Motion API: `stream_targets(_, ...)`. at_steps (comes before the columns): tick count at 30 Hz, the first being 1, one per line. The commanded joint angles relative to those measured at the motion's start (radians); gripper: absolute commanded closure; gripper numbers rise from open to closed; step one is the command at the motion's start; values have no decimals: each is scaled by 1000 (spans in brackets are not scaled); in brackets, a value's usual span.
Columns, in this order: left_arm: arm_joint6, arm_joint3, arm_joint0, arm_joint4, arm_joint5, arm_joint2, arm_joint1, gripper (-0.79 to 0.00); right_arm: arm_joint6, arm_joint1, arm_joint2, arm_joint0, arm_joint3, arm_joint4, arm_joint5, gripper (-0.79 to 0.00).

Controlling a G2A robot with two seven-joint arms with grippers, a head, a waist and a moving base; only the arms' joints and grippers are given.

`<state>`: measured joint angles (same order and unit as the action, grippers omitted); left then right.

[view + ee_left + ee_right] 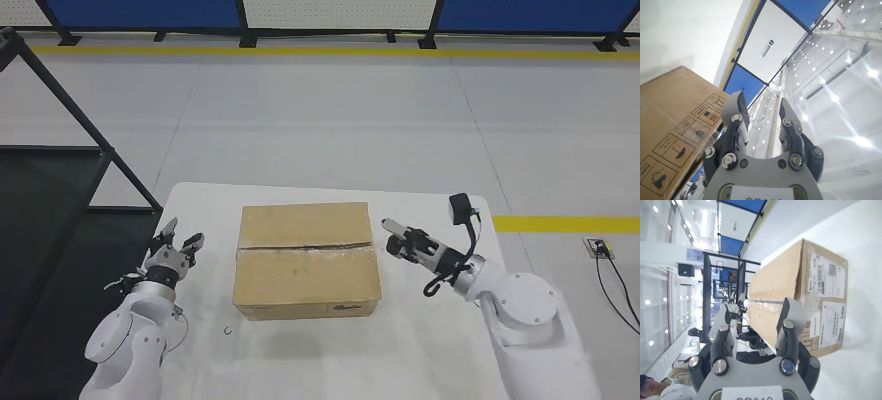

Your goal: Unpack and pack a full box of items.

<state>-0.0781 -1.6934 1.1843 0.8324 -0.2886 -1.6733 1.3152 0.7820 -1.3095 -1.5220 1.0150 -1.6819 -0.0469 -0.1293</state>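
Note:
A brown cardboard box [305,260] sits shut in the middle of the white table [430,340], with clear tape along its top seam. My left gripper [178,240] is off the box's left end, fingers pointing away from me and open with nothing between them. In the left wrist view the left gripper [762,98] stands beside the box [672,113], apart from its printed side. My right gripper [392,232] is open just off the box's right end. In the right wrist view the right gripper [755,306] faces the labelled end of the box [776,283].
A small dark ring [229,331] lies on the table near the box's front left corner. A black metal frame [60,150] stands left of the table. Bare tabletop lies in front of the box and on both sides.

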Motion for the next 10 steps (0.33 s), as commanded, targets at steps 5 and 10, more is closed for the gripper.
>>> stream_targets(5, 12, -23, 20, 27, 58, -13, 2, -785, -116, 4, -85, 93, -7, 102, 86, -785)
stream_targets(10, 12, -24, 20, 27, 58, -13, 2, -781, -117, 4, -85, 94, -7, 102, 86, -784)
